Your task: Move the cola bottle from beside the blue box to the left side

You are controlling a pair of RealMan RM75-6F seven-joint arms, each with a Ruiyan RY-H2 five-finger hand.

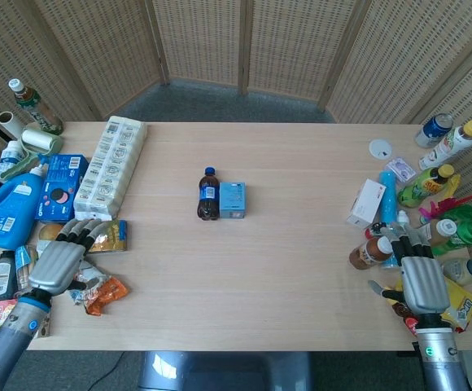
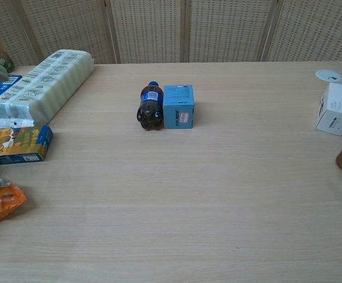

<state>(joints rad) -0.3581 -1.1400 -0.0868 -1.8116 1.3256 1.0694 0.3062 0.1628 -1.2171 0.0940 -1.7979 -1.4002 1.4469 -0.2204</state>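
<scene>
My left hand (image 1: 57,262) hovers over the near-left part of the counter (image 1: 285,269), palm down, fingers spread forward and holding nothing; its fingertips (image 1: 81,230) reach over the edge of a yellow-and-blue snack pack (image 1: 98,235). Just below the hand lies an orange snack bag (image 1: 104,294). I mainly see this hand in the head view; the chest view catches only a bit of it at the left edge.

My right hand (image 1: 420,279) sits at the near-right corner, also palm down with the fingers apart and empty. Its fingertips (image 1: 399,238) point toward a brown bottle (image 1: 364,252) and the cluster of drinks behind it, with a yellow packet (image 1: 457,303) just beside the wrist.

Further out, the cola bottle (image 1: 207,195) lies on its side in the middle of the counter, blue cap pointing away from me, dark base toward me. It rests against the left face of the small blue box (image 1: 232,199), touching it or nearly so. Both are well apart from either hand.

Along the left edge I see a long pack of white cups (image 1: 111,165), a blue biscuit box (image 1: 62,186) and a blue detergent jug (image 1: 8,207). On the right, a white carton (image 1: 366,202) stands near a blue tube (image 1: 387,195).
</scene>
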